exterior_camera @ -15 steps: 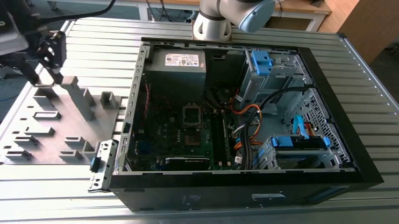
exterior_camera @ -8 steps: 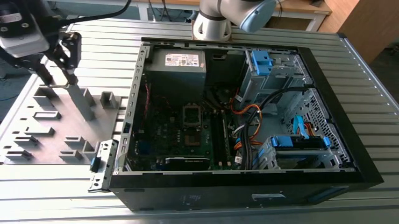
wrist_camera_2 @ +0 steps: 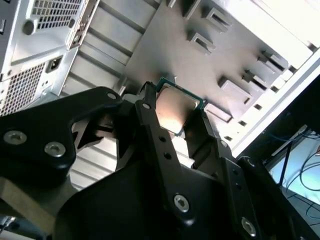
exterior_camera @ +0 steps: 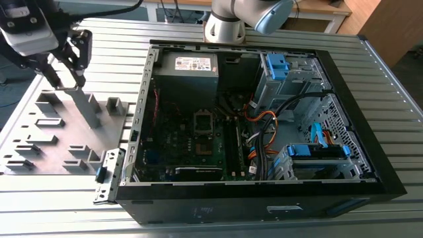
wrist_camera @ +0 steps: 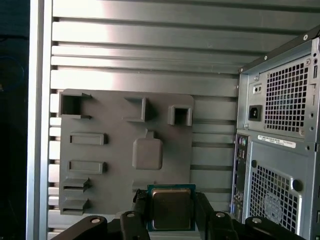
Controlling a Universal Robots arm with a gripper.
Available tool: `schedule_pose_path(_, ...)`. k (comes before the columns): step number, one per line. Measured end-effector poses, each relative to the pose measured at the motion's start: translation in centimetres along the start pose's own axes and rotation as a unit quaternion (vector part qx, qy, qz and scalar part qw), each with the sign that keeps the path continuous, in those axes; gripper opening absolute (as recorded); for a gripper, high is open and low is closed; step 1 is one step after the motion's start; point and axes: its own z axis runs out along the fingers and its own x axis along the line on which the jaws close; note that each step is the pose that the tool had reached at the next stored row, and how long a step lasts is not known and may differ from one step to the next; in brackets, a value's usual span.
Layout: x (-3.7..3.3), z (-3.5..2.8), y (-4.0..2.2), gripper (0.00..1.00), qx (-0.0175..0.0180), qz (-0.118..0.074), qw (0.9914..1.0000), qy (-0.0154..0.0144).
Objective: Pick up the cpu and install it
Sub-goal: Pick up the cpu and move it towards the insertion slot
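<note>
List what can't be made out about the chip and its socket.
- Chip underside: faces away in both wrist views.
- Chip's gripped edges: covered by the hand in both wrist views.
- Socket latch state: too small to tell in the exterior view.

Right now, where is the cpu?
In both wrist views the cpu is clamped in the gripper, above the grey fixture tray, beside the computer case.

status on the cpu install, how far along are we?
Done: pickup looks complete. The cpu is clamped in the hand and looks clear of the fixture tray.
In hand: the hand hangs over that tray, to the exterior view's left of the open computer case.
Left: the install. The cpu is not yet at the motherboard.
</note>
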Motion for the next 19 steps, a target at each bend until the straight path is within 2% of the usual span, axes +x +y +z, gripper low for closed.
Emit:
schedule_pose_path(1, -0.01, -0.44, -0.01, 0.47, 0.0000, 0.000, 1.00000, 0.0000)
schedule_pose_path(4, -0.12, -0.47, -0.02, 0.47, 0.0000, 0.000, 1.00000, 0.0001)
schedule_pose_path(6, -0.59, -0.46, -0.04, 0.47, 0.0001, 0.000, 1.00000, 0.0002)
schedule_pose_path(19, -6.32, -0.29, -0.42, 0.47, -0.0001, 0.000, 0.99999, 0.0042)
